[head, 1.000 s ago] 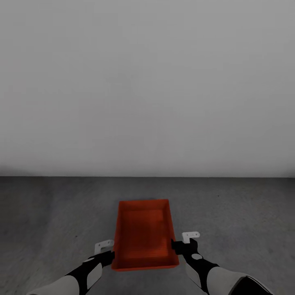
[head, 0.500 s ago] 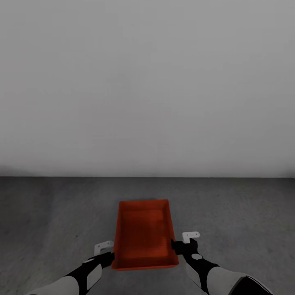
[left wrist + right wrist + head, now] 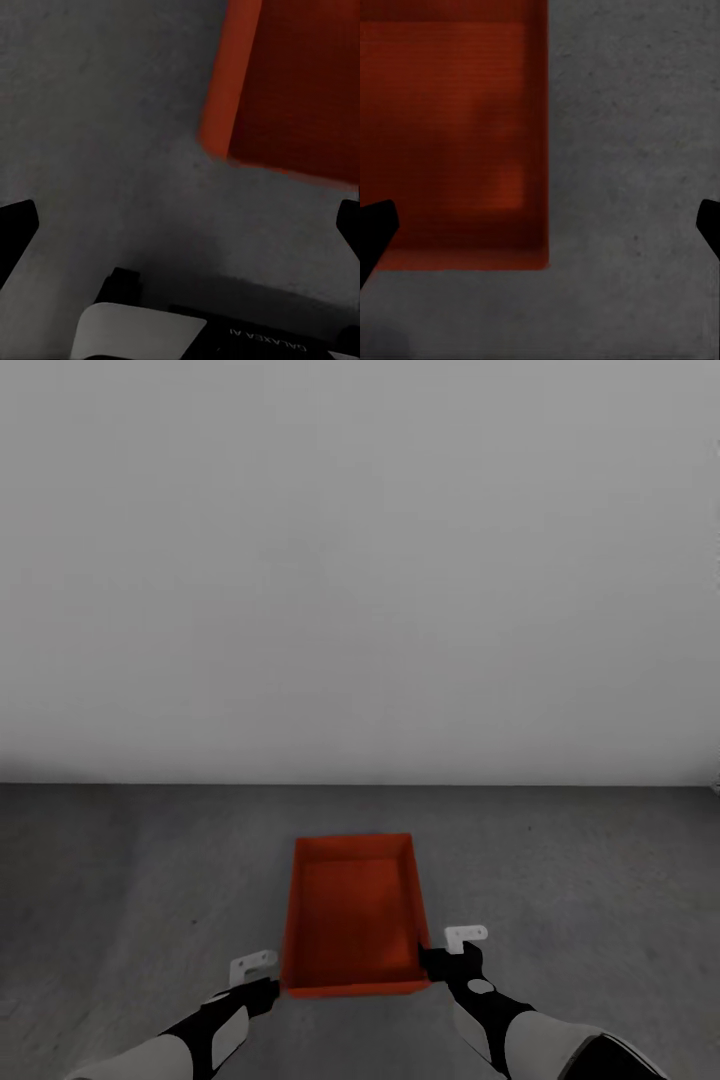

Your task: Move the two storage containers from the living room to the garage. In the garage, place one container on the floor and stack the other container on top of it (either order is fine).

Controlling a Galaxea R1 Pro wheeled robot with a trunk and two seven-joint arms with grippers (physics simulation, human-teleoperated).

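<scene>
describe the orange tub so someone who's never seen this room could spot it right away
Look to the plain white-grey wall, then down to the dark grey speckled concrete floor before it. The orange-red rectangular plastic tub sits open-topped there between the two grippers, the only coloured thing around.

I see one orange-red rectangular plastic storage tub [image 3: 352, 913] lying flat and open side up on the dark grey speckled concrete floor [image 3: 120, 880], its long axis running away from me toward the plain white-grey garage wall [image 3: 360, 560]. Its thin straight walls are finely ribbed inside and it holds nothing. Its near end sits between my two sets of fingers: the left fingers [image 3: 262, 988] lie just off its near left corner, the right fingers [image 3: 432, 960] at its right wall
</scene>
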